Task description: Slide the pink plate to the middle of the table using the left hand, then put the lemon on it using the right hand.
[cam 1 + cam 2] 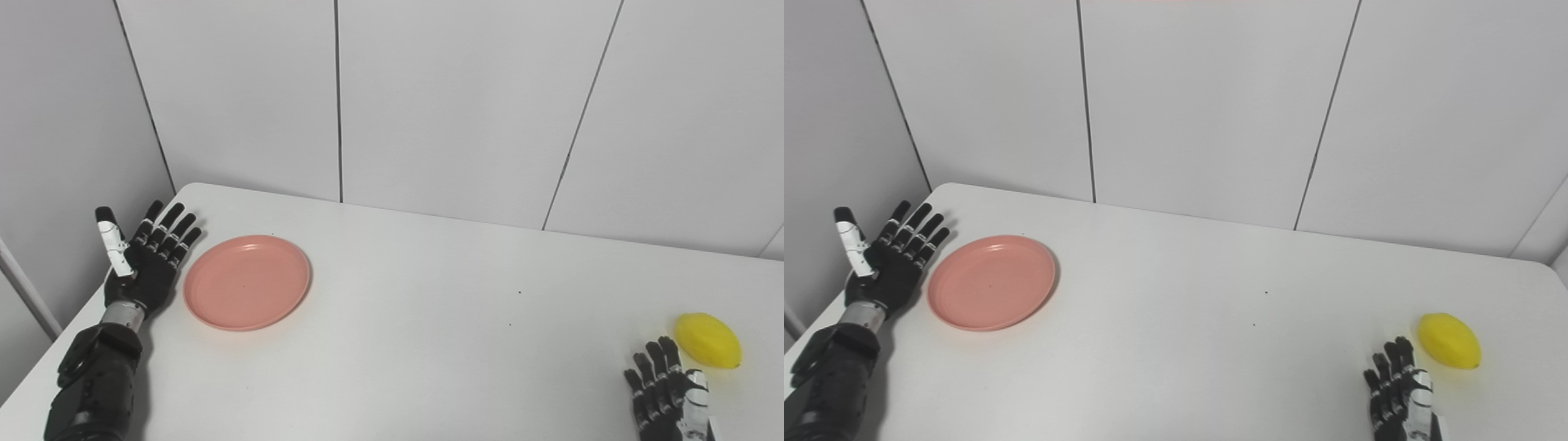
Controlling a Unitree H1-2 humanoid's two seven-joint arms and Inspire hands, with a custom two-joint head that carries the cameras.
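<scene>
A pink plate (247,282) lies flat on the white table (429,318), far to the left, with nothing on it. My left hand (149,254) stands just left of the plate's rim, palm facing it, fingers straight and spread, open, a small gap away. A yellow lemon (708,340) rests near the table's right front. My right hand (664,392) sits low at the bottom edge, just left of and below the lemon, fingers extended and apart, holding nothing.
Grey wall panels (459,104) rise behind the table, and a side wall (67,135) stands close on the left. The table's left edge (73,318) runs just left of my left forearm. Bare white tabletop stretches between plate and lemon.
</scene>
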